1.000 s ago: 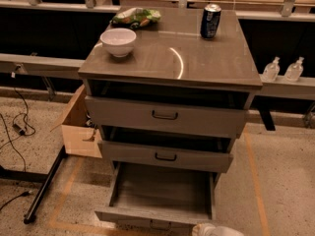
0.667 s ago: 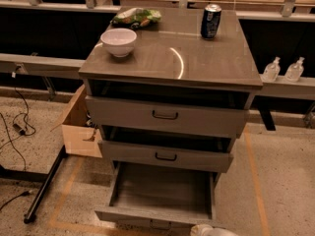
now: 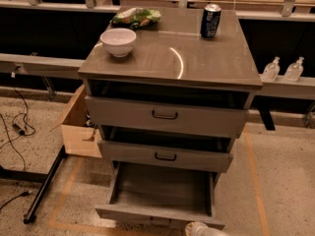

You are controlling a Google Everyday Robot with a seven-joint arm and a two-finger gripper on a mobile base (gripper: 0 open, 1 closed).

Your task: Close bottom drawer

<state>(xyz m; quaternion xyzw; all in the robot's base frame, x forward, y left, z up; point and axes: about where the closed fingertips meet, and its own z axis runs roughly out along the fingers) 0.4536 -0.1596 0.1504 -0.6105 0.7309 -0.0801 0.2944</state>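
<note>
Camera view: grey wood-grain bottom drawer (image 3: 161, 193) pulled well out at base of grey cabinet (image 3: 197, 63), lowest of 3 fronts. Whitish gripper (image 3: 204, 228) at btm frame edge, just beside drawer's front right; grip state can't tell. White ceramic bowl (image 3: 118, 41) and dark blue can (image 3: 210, 20) on cabinet top.

Pulled-out drawer blocks ahead
The gripper (image 3: 204, 228) sits at the bottom edge; the bottom drawer (image 3: 160, 215) stands just ahead of its jaws, with open floor (image 3: 280, 191) to their right.
</note>
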